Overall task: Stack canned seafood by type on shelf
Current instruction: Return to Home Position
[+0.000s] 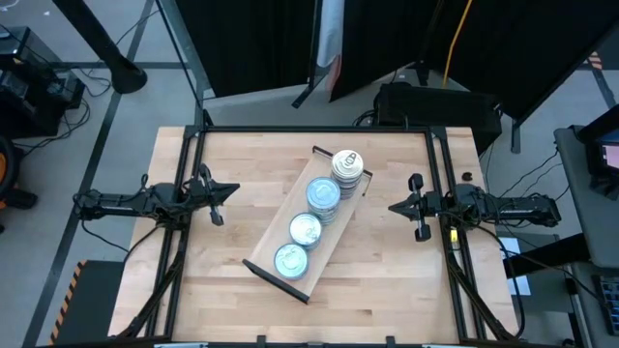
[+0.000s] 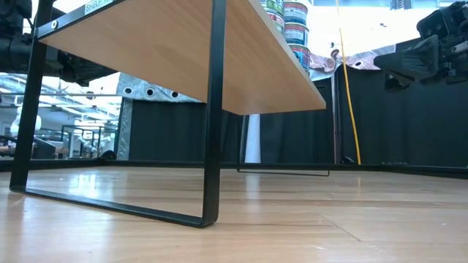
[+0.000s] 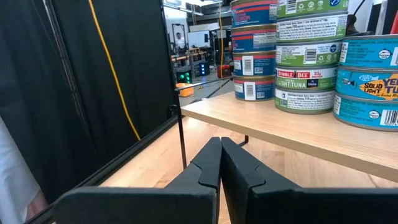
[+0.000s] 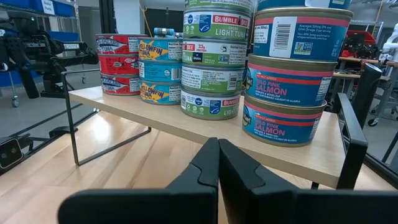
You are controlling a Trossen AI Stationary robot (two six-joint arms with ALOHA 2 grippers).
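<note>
High view looks straight down; wrist views face the shelf [image 3: 249, 115] from opposite sides

The shelf [image 1: 293, 211] stands slantwise across the middle of the desk [image 1: 242, 164], and four stacks of tins [image 1: 324, 193] fill it from end to end. Bare desk is open on both sides of it. The left end effector [image 1: 235, 190] and right end effector [image 1: 393, 206] hang near the left and right edges, apart from the shelf.

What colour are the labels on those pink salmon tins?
The pink salmon tins have teal-blue labels with pink bands, clearest in the right wrist view.
</note>
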